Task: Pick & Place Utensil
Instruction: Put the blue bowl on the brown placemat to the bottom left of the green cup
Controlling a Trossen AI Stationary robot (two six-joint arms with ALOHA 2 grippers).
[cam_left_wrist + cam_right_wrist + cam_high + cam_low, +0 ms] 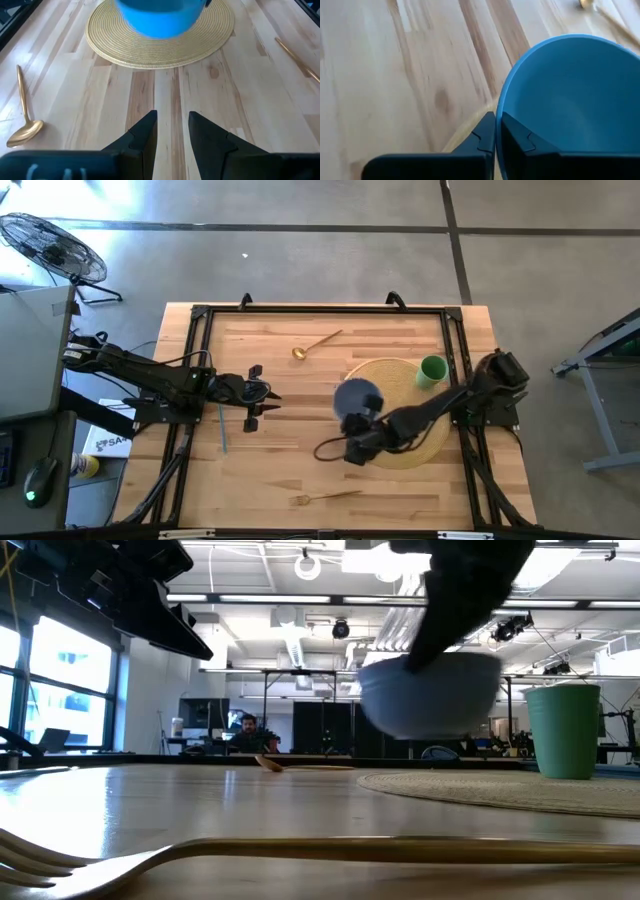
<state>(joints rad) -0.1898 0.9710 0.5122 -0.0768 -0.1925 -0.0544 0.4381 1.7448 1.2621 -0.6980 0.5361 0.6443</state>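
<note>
My right gripper is shut on a blue bowl, over the left edge of a round woven placemat. The low view shows the bowl above the tabletop. A gold spoon lies at the far middle of the table. A gold fork lies near the front edge. My left gripper is open and empty at the table's left, pointing toward the bowl. My right gripper holds the bowl by its rim, on the side toward the table's near edge. One finger is inside the bowl and the other outside. The bowl is lifted clear of the table and placemat, its opening up.
A green cup stands on the placemat's far right part. A thin blue stick lies at the table's left by the black frame rail. Bare wood lies between the two grippers and along the front.
</note>
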